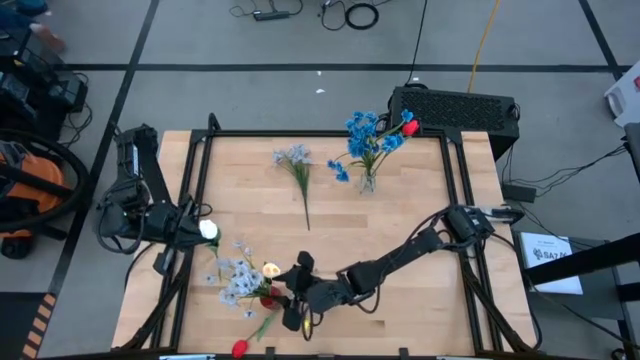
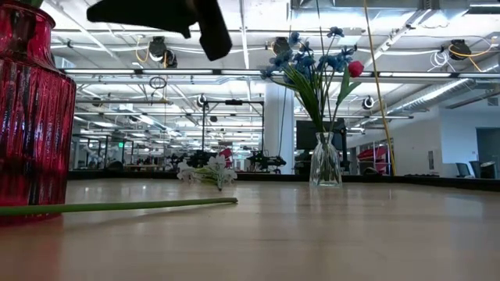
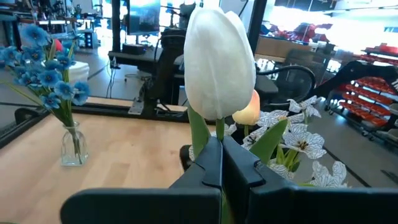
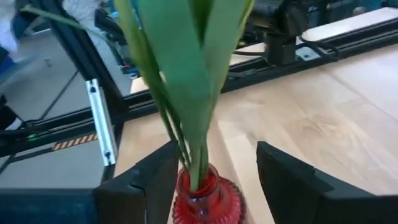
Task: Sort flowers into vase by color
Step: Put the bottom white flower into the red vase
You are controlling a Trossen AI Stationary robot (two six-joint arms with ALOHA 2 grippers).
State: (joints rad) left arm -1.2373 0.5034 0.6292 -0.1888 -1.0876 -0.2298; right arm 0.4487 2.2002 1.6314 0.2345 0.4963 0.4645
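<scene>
My left gripper (image 1: 198, 232) is at the table's left edge, shut on a white tulip (image 3: 217, 56). Near the front edge stands a red vase (image 4: 205, 199) holding pale blue-white flowers (image 1: 238, 278) and a peach bloom (image 1: 271, 269). My right gripper (image 4: 214, 180) is open, with one finger on either side of the flower stems, above the vase's mouth. A clear vase (image 1: 367, 182) at the far side holds bright blue flowers (image 1: 360, 130) and a red bud (image 1: 409, 127). One pale flower (image 1: 294, 158) lies flat on the table. A red tulip (image 1: 240, 347) lies at the front edge. My left gripper pinches the white tulip's stem just below the bloom (image 3: 219, 127) between its two shut fingers, coming at it level. The bloom stands up above the fingers. More of the stem shows below the gripper. My right gripper: I cannot tell whether one finger (image 4: 158, 177) touches the flower stems; the other stands clear of them.
Black frame rails (image 1: 195, 180) run along the table's edges. A long green stem (image 2: 117, 207) lies on the table beside the red vase's foot. Bare wood lies between the two vases and toward the right edge (image 1: 420, 200).
</scene>
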